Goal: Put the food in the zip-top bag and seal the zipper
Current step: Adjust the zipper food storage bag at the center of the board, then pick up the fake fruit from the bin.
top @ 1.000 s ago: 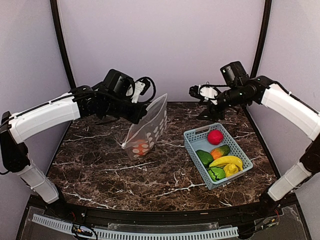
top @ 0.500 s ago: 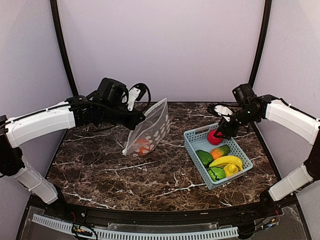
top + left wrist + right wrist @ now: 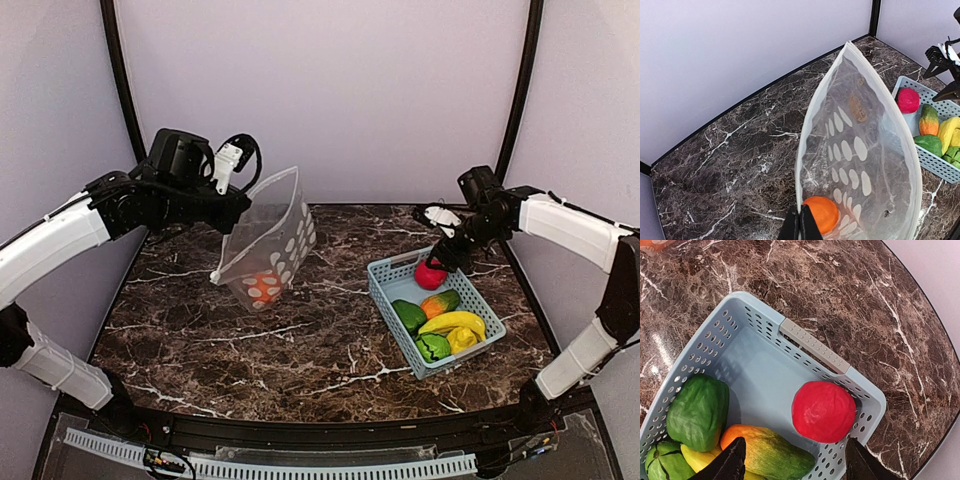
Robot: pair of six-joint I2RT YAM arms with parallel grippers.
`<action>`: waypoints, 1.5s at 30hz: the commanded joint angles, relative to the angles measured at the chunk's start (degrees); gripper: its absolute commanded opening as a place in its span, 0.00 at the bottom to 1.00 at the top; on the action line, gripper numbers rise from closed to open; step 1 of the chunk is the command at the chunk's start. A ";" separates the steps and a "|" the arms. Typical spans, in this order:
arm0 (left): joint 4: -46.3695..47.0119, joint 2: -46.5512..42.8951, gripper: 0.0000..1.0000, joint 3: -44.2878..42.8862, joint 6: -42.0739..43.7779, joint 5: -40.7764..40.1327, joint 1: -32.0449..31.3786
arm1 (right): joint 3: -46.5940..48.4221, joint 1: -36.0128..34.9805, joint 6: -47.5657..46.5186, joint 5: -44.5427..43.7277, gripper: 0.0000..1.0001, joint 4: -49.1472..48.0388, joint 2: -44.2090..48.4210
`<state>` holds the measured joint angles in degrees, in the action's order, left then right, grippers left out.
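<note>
Top view: left gripper (image 3: pixel 228 200) clenched on the edge of the zip-top bag (image 3: pixel 268 235), bag held up over the table (image 3: pixel 300 340), orange ball (image 3: pixel 264 287) in its bottom; cannot tell if the bag touches the table. Right gripper (image 3: pixel 441 262) spread open just above the red ball (image 3: pixel 431 275) in the blue basket (image 3: pixel 383 285), with bananas (image 3: pixel 455 322) and green pieces (image 3: pixel 409 315). Left wrist view: zipper (image 3: pixel 815 115) unsealed, mouth gaping, orange ball inside near the pinched fingertips. Right wrist view: fingers apart, clear of the red ball, which sits in a basket corner.
</note>
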<state>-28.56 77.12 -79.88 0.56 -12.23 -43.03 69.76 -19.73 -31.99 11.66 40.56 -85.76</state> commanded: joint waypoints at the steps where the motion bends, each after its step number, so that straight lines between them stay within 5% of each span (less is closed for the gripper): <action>1: -1.38 -0.59 0.01 -0.12 -0.01 6.13 -0.13 | 1.35 0.28 1.28 -1.59 0.66 -0.96 -1.61; 11: 4.55 6.26 0.01 1.94 -9.77 24.12 -0.13 | 1.51 0.30 1.32 -4.41 0.67 -0.91 -4.26; 45: 5.55 5.94 0.01 3.94 -9.79 24.56 1.49 | 6.35 0.39 3.43 -9.13 0.74 1.02 -19.16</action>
<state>-23.22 84.68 -76.84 -9.23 11.62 -41.89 75.20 -19.66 -29.43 2.63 40.51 -103.42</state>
